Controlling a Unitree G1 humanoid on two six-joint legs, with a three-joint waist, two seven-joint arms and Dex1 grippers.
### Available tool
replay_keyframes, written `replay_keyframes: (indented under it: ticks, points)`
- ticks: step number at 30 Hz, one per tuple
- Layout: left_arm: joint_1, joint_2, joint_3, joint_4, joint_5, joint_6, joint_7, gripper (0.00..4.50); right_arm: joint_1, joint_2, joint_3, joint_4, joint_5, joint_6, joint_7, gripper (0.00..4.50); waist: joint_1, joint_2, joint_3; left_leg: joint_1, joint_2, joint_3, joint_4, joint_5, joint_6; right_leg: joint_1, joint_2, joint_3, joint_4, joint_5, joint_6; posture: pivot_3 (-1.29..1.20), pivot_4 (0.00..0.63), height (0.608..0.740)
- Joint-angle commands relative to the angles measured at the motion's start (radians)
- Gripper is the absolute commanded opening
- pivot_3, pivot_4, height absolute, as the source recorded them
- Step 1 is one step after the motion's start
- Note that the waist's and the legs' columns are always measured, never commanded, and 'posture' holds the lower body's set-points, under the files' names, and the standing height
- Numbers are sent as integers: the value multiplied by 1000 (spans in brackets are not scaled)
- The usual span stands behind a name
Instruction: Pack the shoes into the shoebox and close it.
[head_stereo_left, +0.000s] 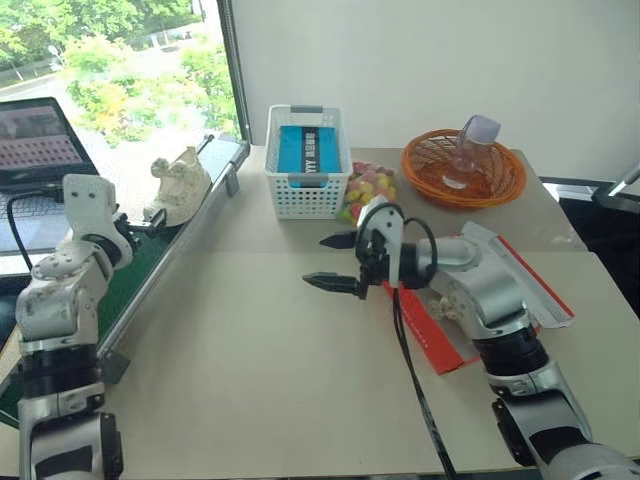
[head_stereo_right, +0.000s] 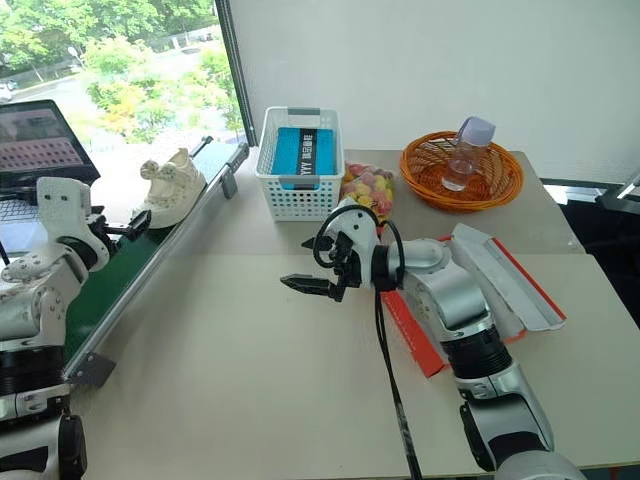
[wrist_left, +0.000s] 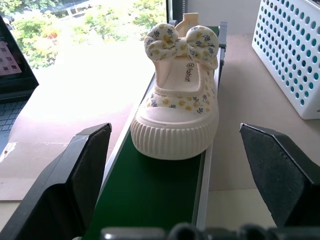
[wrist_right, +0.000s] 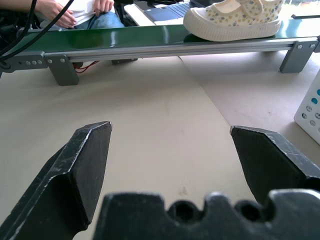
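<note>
A cream shoe (wrist_left: 177, 115) with a flowered bow stands on the green conveyor belt (head_stereo_left: 150, 270) along the table's window edge, toe toward the left gripper (wrist_left: 175, 175), whose two black fingers are spread wide and empty. In the left wrist view the shoe sits at twelve o'clock, centred between the fingers but beyond their tips, not touching them. The right gripper (head_stereo_left: 335, 262) hovers over mid-table, jaws likewise spread and empty, pointing across toward the belt; from it the shoe lies at about ten o'clock, well apart. The red shoebox (head_stereo_left: 445, 340) lies open behind the right arm, at four o'clock from that gripper, its lid (head_stereo_left: 520, 275) folded back. A white mesh basket (head_stereo_left: 308, 165), candies (head_stereo_left: 368, 187) and an orange wicker basket (head_stereo_left: 465, 172) line the table's far side.
</note>
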Motion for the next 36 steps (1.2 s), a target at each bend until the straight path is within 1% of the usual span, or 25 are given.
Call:
replay_keyframes:
  ticks: [1,9,14,17,20,21,23,28,30,32,36]
  points:
    - [-75,42,-10,114,26,-75,-46,4382,-43,4,-15,-25,2,-25,0,4500,-1,0,0,0,0,0,0,0,0,0,0,0,0,0,0,0,150,740]
    - [-170,67,-80,336,72,-153,-143,4382,-46,-5,-23,-41,6,-11,-7,4500,-1,0,0,0,0,0,-1,0,-1,0,0,0,0,0,0,0,150,740]
    - [-225,68,-104,477,93,-119,-165,4382,-43,-17,-27,-54,4,-2,-19,4500,-1,0,0,0,0,0,-1,0,-1,-1,0,0,0,0,0,0,150,740]
    - [-237,59,-99,504,89,-123,-168,3605,-39,-26,-31,-65,9,4,-27,4500,2,0,0,0,0,0,-1,0,-1,0,0,-1,1,0,0,0,150,740]
    - [-242,43,-98,483,78,-132,-179,2555,-37,-33,-32,-71,12,10,-33,4500,6,0,0,0,0,0,0,1,-1,0,0,-1,1,0,0,0,150,740]
    - [-243,37,-98,470,76,-134,-178,2169,-36,-35,-31,-73,11,12,-34,4500,8,0,0,0,0,0,0,1,-2,0,0,-1,1,0,0,0,150,740]
    - [-240,26,-96,436,68,-130,-178,1593,-33,-40,-30,-78,11,16,-36,4500,15,0,0,0,0,-1,0,1,-2,0,0,-1,1,0,0,0,150,740]
    - [-236,1,-71,327,40,-107,-162,283,-32,-38,-28,-77,9,15,-47,4500,23,-1,0,-2,0,-1,0,1,-2,0,0,-2,0,0,0,0,150,740]
    - [-255,-20,-56,264,15,-105,-153,16,-35,-34,-34,-73,14,20,-56,4500,20,-2,0,-4,0,-1,0,1,-2,-2,0,-2,0,0,0,0,150,740]
    - [-271,-41,-48,197,-14,-99,-148,16,-40,-24,-53,-70,32,38,-72,4500,19,-2,0,-6,0,-2,0,1,-2,-4,0,-2,0,0,0,0,150,740]
    - [-296,-133,-68,4,-103,-26,-132,16,-67,13,-171,-64,141,146,-130,4500,21,-2,0,-7,0,-3,0,2,-2,-4,0,-3,0,1,0,0,150,740]
